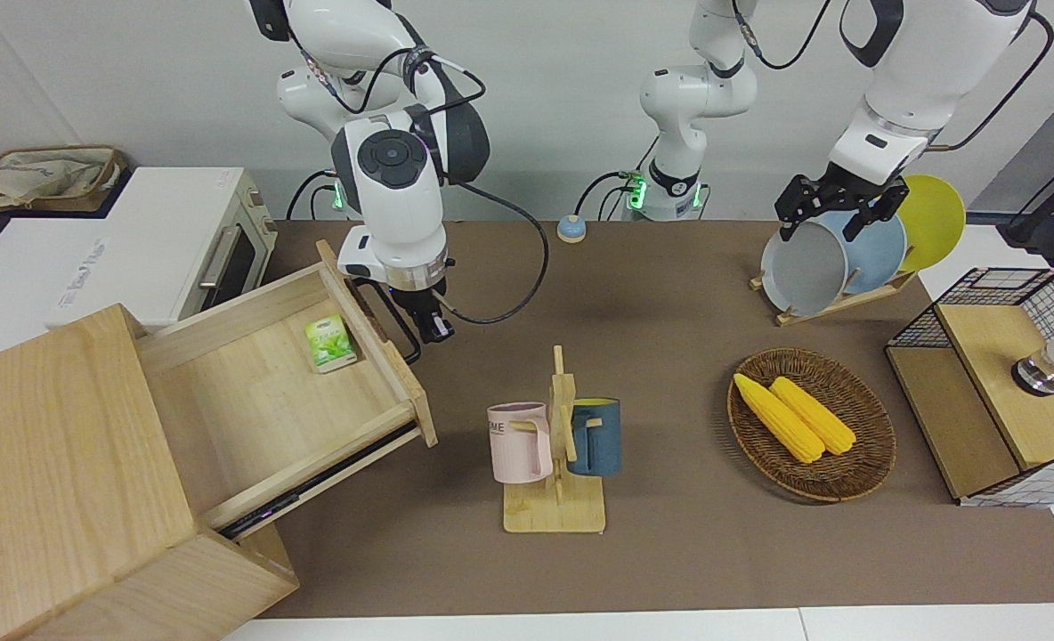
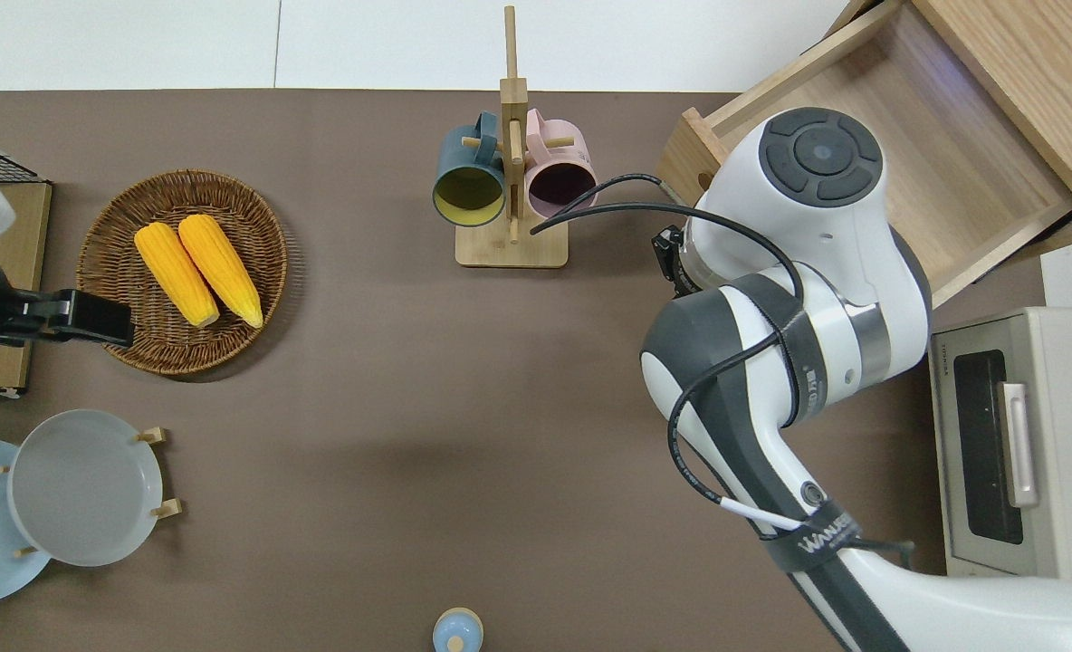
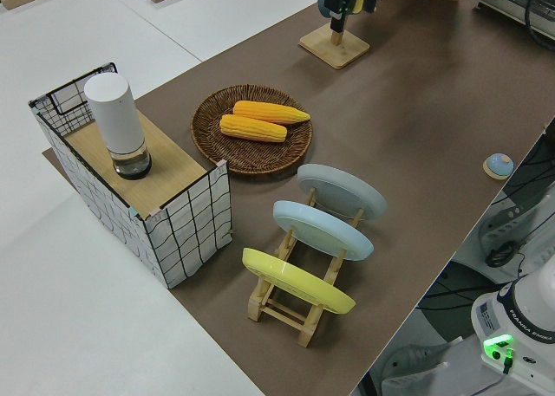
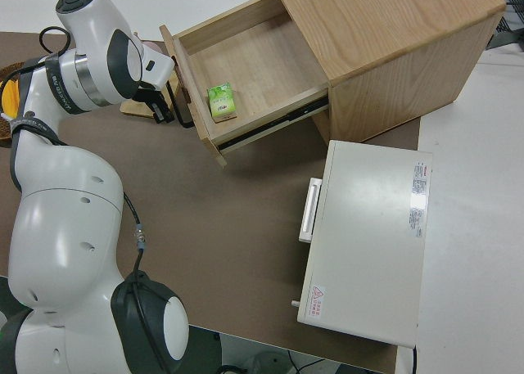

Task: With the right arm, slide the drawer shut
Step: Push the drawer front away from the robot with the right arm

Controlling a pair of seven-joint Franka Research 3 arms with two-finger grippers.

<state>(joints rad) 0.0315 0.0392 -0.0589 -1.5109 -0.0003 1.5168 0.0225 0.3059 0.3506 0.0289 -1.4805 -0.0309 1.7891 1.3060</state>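
The drawer (image 1: 260, 392) of the wooden cabinet (image 1: 55, 463) stands pulled far out, also seen in the overhead view (image 2: 907, 154) and the right side view (image 4: 254, 71). Its thick front panel (image 1: 376, 343) carries a black loop handle (image 1: 395, 320). A green packet (image 1: 329, 343) lies inside near the panel. My right gripper (image 1: 433, 331) is shut and empty, low over the mat, close beside the handle (image 4: 182, 104); I cannot tell if it touches. In the overhead view the arm's wrist hides it. My left gripper (image 1: 834, 209) is parked.
A mug rack (image 1: 555, 445) with a pink and a blue mug stands close to the drawer's front. A white toaster oven (image 1: 171, 245) stands beside the cabinet, nearer the robots. A basket of corn (image 1: 810, 423), a plate rack (image 1: 847, 258) and a wire-mesh box (image 1: 999, 383) are toward the left arm's end.
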